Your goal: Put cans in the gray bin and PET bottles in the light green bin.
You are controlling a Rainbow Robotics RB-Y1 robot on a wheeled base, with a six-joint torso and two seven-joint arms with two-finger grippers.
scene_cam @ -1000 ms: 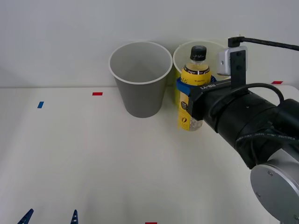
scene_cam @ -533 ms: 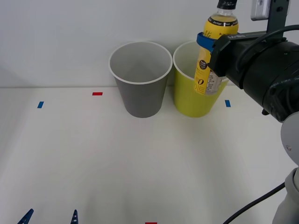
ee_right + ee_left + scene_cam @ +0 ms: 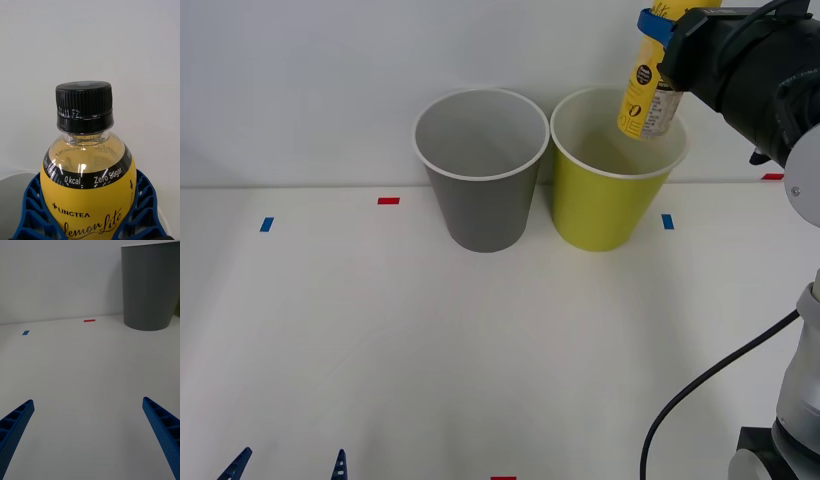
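The PET bottle (image 3: 643,88), yellow with a printed label, hangs tilted above the far right rim of the light green bin (image 3: 608,200). My right gripper (image 3: 662,24) is shut on its upper body. In the right wrist view its black cap (image 3: 84,107) stands upright, with blue ribbed fingers (image 3: 30,212) pressed on both sides of the yellow body. The gray bin (image 3: 480,185) stands just left of the green one, also seen in the left wrist view (image 3: 150,288). Low at the near left table edge my left gripper (image 3: 288,468) is open with nothing between its fingers (image 3: 15,427). No cans are in view.
The bins stand side by side at the back of the white table, against a white wall. Red tape marks (image 3: 388,201) and blue tape marks (image 3: 267,224) lie on the tabletop. A black cable (image 3: 700,395) loops down at the right beside my arm.
My right gripper has lifted the bottle from in front of the light green bin, up and back to above the bin's rim. The left arm has not moved.
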